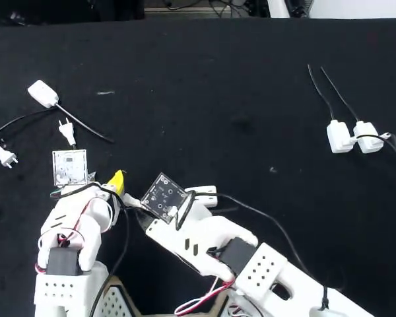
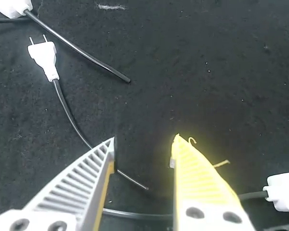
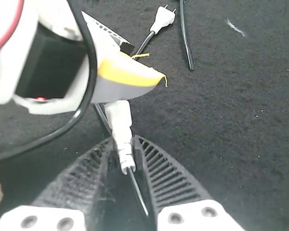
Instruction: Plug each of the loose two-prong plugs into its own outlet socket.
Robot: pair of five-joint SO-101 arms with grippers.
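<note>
Plug (image 1: 129, 198), white on a black cord, sits near the front edge of the table (image 1: 204, 79) where the two arms meet, and I place everything else from it. From above, a second plug (image 1: 66, 132) lies loose beyond it to the left. A third plug (image 1: 5, 157) is further left, with a white socket (image 1: 43, 94) beyond both. A pair of white sockets (image 1: 341, 137) lies well to its right, across bare black cloth.

From the left wrist, the left gripper (image 2: 143, 142) hangs just beside that plug with its fingers spread and nothing between them.

From the right wrist, the right gripper (image 3: 123, 144) pinches the plug's body with its dark fingers. Its prongs are tucked under the yellow finger (image 3: 127, 74), so I cannot see them.

To my eye the first plug is in hand, awaiting carriage to a socket. Next it must be drawn clear of that yellow finger. The rightward way looks open, while the left is crowded with cords.
</note>
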